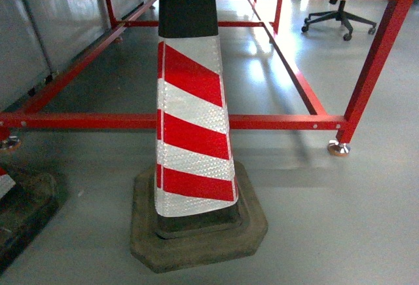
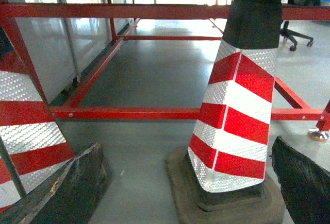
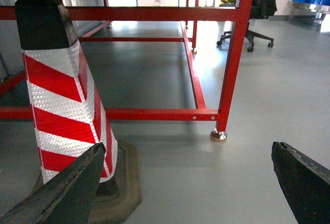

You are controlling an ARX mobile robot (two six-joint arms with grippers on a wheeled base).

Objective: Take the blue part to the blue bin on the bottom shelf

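Workshop: red frame [image 1: 275, 122], cone [image 1: 193, 111]

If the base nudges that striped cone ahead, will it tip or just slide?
Probably slide rather than tip: the cone sits in a wide, thick, dark base that looks like heavy rubber. On the smooth, glossy floor it may scoot. A push high up seems likelier to topple it.

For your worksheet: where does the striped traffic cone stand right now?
The traffic cone stands centre of the head view on the grey floor, directly in front of the red frame's low front bar, with an office chair far behind right.
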